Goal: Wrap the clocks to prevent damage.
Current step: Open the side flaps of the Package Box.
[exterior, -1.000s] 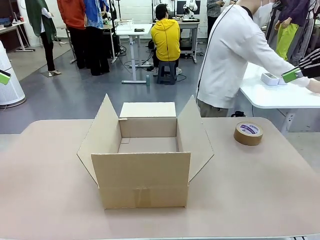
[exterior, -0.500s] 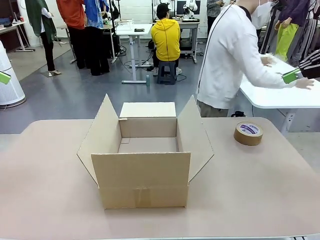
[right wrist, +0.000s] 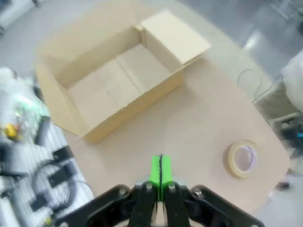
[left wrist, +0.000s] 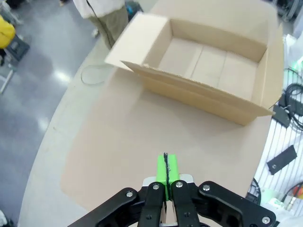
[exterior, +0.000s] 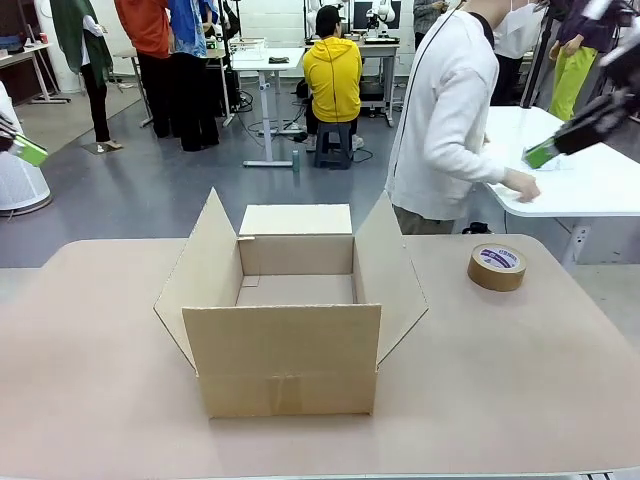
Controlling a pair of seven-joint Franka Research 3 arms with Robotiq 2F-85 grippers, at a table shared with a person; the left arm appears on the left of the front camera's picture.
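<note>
Fingers together, well clear of box.

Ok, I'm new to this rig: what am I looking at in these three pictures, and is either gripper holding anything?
Two robot arms share a tan table with a person. The wide picture looks across the table from the robot's side. The other two come from a camera on each wrist, looking down from above. On the table stand an open cardboard box, flaps up and its bare floor showing, and a roll of brown tape. The left gripper and the right gripper are both shut on nothing, raised above the table. The person is turned toward a white table behind.
</note>
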